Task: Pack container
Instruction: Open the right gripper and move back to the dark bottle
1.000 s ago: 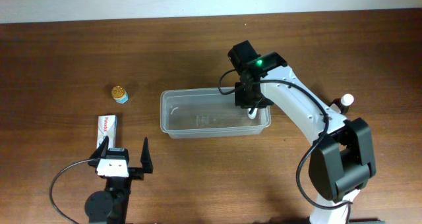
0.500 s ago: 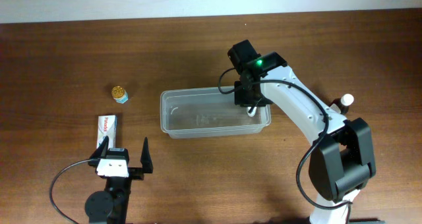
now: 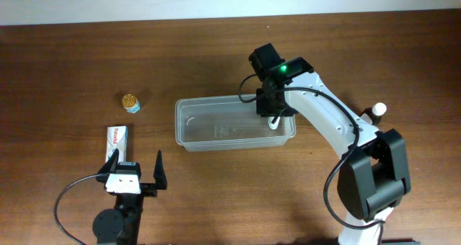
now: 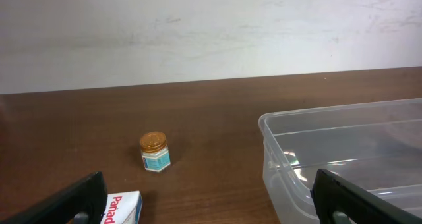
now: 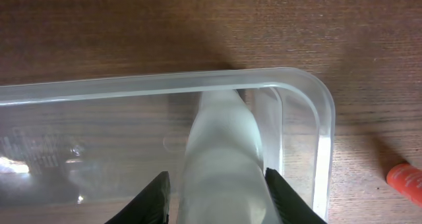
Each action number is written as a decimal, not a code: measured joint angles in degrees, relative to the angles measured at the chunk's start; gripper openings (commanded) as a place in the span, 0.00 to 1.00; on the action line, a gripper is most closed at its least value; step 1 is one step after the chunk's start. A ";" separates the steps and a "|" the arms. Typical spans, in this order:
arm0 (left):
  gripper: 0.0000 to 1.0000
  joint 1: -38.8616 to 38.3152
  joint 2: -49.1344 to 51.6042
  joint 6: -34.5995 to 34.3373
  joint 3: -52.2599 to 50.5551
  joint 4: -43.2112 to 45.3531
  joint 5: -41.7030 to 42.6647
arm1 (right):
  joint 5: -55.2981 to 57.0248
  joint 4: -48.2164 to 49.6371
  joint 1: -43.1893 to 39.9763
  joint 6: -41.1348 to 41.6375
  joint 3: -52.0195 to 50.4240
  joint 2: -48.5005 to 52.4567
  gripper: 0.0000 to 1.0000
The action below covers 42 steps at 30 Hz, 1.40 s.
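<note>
The clear plastic container (image 3: 216, 130) sits mid-table; it also shows in the left wrist view (image 4: 343, 151) and the right wrist view (image 5: 132, 89). My right gripper (image 3: 274, 112) is over the container's right end, opening to let go of a white bottle (image 5: 221, 158) inside it. The bottle's white tip (image 3: 274, 121) shows in the overhead view. My left gripper (image 3: 135, 171) is open and empty near the front left, away from the container. A small gold-capped jar (image 3: 130, 101) stands at the left, also in the left wrist view (image 4: 155, 151).
A white and red Panadol box (image 3: 115, 138) lies just ahead of my left gripper, also in the left wrist view (image 4: 122, 207). A small white-capped item (image 3: 376, 112) sits by the right arm. A red object (image 5: 405, 181) lies outside the container's right end.
</note>
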 measured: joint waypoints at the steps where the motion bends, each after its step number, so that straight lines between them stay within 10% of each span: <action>1: 0.99 0.00 0.00 0.00 0.00 0.00 0.00 | 0.00 0.00 0.00 0.00 0.00 0.00 0.39; 13: 0.99 0.00 0.00 0.00 0.00 0.00 0.00 | 1.20 -5.18 0.00 -0.17 3.32 -0.07 0.55; 26: 0.99 0.00 0.00 0.00 0.00 0.00 0.00 | 2.97 -27.98 -1.01 -0.20 30.86 -4.26 0.68; 42: 1.00 0.00 0.00 0.00 0.00 0.00 0.00 | -5.03 -35.78 -21.81 -3.82 36.09 -13.84 0.80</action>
